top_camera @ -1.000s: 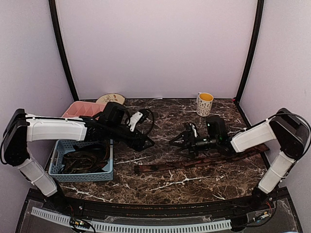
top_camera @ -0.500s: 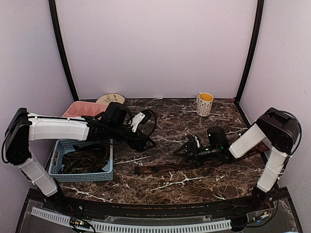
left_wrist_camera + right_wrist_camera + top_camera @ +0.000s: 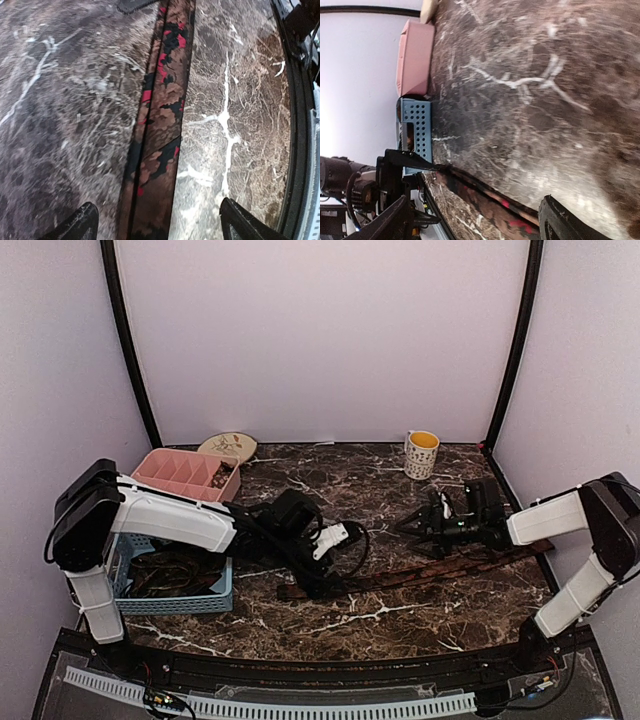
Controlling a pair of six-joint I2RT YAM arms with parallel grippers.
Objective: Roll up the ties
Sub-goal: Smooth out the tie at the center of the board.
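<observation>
Far left, blue basket at the worktop edge, dark ties tangled inside. Just behind it, pink tray with dividers, then a plate propped at the back wall.

Moving in: left arm stretched low from the basket side toward centre-front. Left end effector down over the near-left end of the tie. Fingers spread wide, released, gripping nothing. Patterned strip running straight between them, brown with red and black blotches, lying flat on the marble. Contact with the fabric: cannot tell.

Tie itself laid out long and flat, slanting from centre-front up toward the right edge and passing beneath the right arm.

Further right, right end effector just behind the tie's middle stretch, pointing left. Jaws splayed open, empty, only marble between the tips. Seen from that wrist, the tie crossing low toward the left arm, with basket and tray beyond.

Back right, mug, yellow inside, upright, well apart from the tie.
</observation>
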